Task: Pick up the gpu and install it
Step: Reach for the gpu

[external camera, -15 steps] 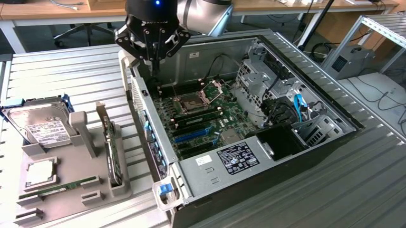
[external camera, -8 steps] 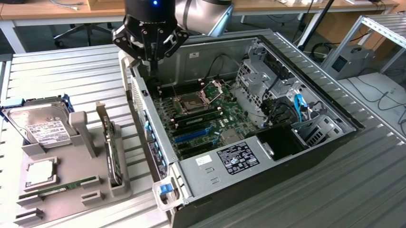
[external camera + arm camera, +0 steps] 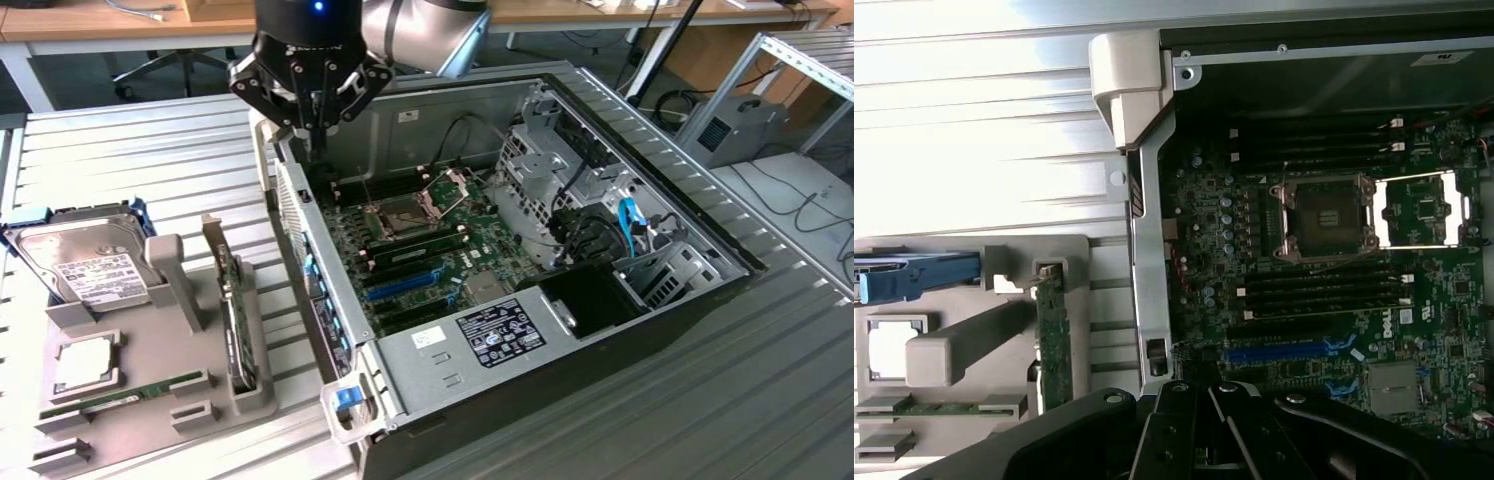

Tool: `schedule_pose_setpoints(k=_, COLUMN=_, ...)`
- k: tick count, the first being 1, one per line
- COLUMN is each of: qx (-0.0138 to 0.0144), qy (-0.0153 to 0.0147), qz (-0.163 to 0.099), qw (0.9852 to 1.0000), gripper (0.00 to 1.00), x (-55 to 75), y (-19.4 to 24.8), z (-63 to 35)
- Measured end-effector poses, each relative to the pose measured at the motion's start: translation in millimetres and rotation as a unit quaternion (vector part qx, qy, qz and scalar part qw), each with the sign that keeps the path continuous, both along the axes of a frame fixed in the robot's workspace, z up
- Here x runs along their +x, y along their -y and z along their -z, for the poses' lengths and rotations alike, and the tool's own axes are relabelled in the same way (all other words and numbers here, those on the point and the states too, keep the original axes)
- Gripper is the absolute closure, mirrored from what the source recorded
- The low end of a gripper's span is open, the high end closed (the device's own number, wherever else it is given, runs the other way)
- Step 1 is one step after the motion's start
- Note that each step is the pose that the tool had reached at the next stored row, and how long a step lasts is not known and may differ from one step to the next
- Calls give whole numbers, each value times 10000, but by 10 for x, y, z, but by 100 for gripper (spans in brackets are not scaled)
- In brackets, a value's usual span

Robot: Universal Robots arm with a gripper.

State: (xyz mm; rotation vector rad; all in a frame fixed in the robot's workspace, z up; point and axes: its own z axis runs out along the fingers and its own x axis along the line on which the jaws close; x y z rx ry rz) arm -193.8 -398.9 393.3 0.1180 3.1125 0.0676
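– Exterior view: where's the gripper (image 3: 318,125)?
– Hanging over the open PC case (image 3: 694,290), at its far corner on the exterior view's left. Fingers pressed together, nothing between them.
– And the gpu (image 3: 236,320)?
– Standing on edge in a slot of the grey holder (image 3: 171,275), on the exterior view's left of the case. Nearer than the gripper and well apart from it. Untouched.
– What else sits in that holder?
– At the far end, a hard drive (image 3: 83,268) in a blue caddy (image 3: 24,222). At the near end, a CPU (image 3: 84,362) and a memory stick (image 3: 127,393).
– Wrist view?
– Gripper (image 3: 1199,400) sits above the case wall. The gpu (image 3: 1054,340) is on one side. The motherboard (image 3: 1324,290), its CPU socket (image 3: 1326,215) and blue slots (image 3: 1284,352) are on the other.
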Motion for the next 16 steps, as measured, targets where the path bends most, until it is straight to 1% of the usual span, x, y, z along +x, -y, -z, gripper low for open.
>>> schedule_pose_setpoints(k=16, qx=0, qy=0, qz=0, qw=10000, gripper=89, x=-75, y=0, z=0)
